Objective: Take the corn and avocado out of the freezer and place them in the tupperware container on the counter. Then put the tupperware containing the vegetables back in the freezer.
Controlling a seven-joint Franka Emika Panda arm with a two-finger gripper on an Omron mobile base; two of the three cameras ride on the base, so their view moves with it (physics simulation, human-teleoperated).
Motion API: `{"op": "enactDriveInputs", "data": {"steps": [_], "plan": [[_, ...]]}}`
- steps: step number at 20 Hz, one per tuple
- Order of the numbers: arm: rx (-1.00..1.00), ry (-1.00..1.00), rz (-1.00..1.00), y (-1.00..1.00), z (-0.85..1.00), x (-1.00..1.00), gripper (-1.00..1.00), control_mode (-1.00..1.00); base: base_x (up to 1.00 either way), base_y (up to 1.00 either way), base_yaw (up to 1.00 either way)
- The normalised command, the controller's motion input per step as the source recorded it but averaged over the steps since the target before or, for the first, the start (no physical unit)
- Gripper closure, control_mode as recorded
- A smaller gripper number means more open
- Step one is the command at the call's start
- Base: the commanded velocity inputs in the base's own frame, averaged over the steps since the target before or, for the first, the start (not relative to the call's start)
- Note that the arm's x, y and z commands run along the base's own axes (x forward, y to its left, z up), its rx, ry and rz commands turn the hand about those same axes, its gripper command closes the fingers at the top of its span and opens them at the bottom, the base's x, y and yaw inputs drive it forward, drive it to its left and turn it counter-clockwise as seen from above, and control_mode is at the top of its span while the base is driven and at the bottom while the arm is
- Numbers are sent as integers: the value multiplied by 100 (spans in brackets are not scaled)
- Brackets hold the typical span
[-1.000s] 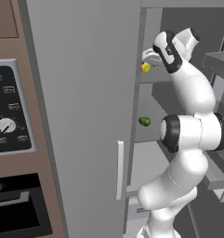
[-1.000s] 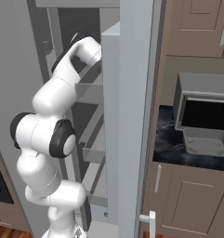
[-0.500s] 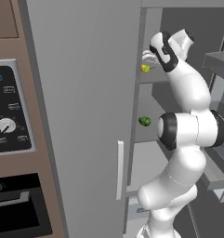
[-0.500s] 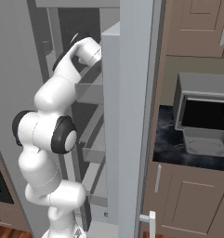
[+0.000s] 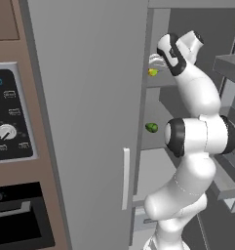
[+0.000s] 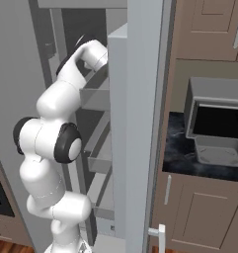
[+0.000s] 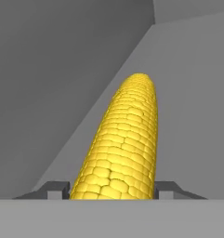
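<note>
Since a second ago the arm has leaned slightly further into the freezer [image 5: 89, 97] and the pincer [image 5: 155, 62] has come down over the corn [image 5: 152, 72] on the upper shelf. From the hand camera the cob [image 7: 122, 144] lies lengthwise between the two fingertips [image 7: 55, 189], which sit just beside its flanks, partly closed; whether they press it I cannot tell. The avocado [image 5: 151, 128] rests one shelf lower. The tupperware container [image 6: 220, 150] sits on the counter [image 6: 177, 153].

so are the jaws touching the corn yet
Cannot tell. In the hand view the corn lies between the two fingertips, which sit tight against its sides, but any sliver of gap is hidden at the picture's bottom edge.
</note>
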Motion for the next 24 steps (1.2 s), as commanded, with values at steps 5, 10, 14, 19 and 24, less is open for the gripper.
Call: {"op": "enactDriveInputs", "data": {"steps": [5,10,14,19,24], "plan": [[-6,-6,-1,0,3,0,100,-100,0,0,0],[-8,-8,-9,0,29,0,100,-100,0,0,0],[-9,-9,-10,0,32,-14,100,-100,0,0,0],[-5,-7,-1,-12,20,-39,100,-100,0,0,0],[-5,-3,8,-11,3,-60,100,-100,0,0,0]]}}
